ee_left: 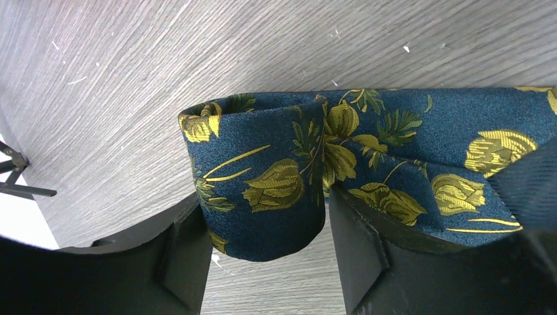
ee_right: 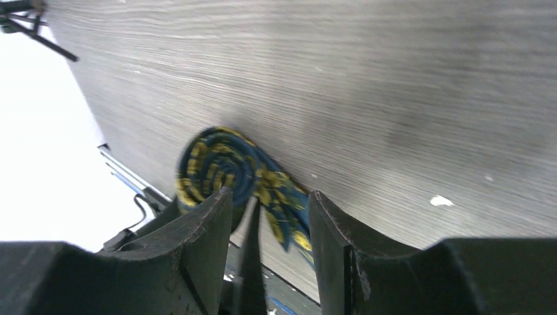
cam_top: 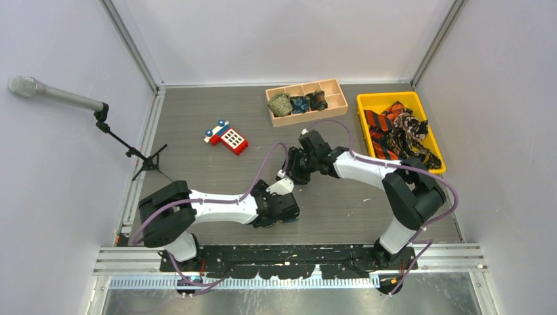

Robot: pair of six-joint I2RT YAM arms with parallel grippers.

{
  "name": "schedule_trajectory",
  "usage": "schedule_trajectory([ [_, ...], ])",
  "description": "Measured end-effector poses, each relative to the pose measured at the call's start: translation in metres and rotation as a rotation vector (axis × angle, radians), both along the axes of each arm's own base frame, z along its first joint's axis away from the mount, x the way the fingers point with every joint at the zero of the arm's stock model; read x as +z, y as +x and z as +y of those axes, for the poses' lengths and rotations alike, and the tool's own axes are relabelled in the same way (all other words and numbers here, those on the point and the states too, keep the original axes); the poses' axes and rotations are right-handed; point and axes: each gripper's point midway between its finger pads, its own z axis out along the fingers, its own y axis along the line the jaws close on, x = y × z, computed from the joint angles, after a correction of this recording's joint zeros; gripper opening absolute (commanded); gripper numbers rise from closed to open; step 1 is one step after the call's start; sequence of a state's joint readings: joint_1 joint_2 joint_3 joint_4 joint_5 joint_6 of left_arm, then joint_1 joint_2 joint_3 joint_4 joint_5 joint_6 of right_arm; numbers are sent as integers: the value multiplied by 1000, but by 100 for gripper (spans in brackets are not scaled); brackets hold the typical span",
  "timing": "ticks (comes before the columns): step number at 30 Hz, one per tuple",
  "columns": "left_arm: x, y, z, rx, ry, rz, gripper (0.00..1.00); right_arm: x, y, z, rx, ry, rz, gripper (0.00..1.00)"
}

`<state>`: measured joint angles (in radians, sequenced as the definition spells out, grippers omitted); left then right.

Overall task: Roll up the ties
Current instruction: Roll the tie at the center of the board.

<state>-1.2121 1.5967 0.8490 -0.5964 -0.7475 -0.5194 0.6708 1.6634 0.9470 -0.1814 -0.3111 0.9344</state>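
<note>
The navy tie [ee_left: 269, 184] with yellow-gold flowers is wound into a coil that sits between my left gripper's [ee_left: 263, 205] fingers, just above the wooden table. Its loose length runs off to the right over the right finger. In the top view my left gripper [cam_top: 284, 210] covers it. My right gripper [cam_top: 295, 167] is open and empty, a little beyond the left one. In its wrist view the coil [ee_right: 217, 167] shows end-on ahead of my right gripper [ee_right: 269, 213], with the tail hanging past the gap.
A wooden compartment tray [cam_top: 335, 98] at the back holds three rolled ties [cam_top: 299, 104]. A yellow bin [cam_top: 371, 102] at the back right holds a pile of loose ties [cam_top: 401, 131]. A red-and-blue toy phone [cam_top: 228, 136] lies left of centre. A microphone stand [cam_top: 148, 159] is at the left.
</note>
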Motion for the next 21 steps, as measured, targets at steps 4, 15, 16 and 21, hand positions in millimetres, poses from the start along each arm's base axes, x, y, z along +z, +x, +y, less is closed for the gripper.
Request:
schedule_trajectory([
  [4,0,-2,-2,-15,1,10,63,23,16,17,12,53,-48,51],
  [15,4,-4,-10,-46,-2,38,64,28,18,32,42,85,-52,46],
  [16,4,-4,-11,-52,-3,42,65,28,16,33,48,86,-51,45],
  [21,6,-5,-16,-73,-6,60,67,22,4,39,71,96,-39,40],
])
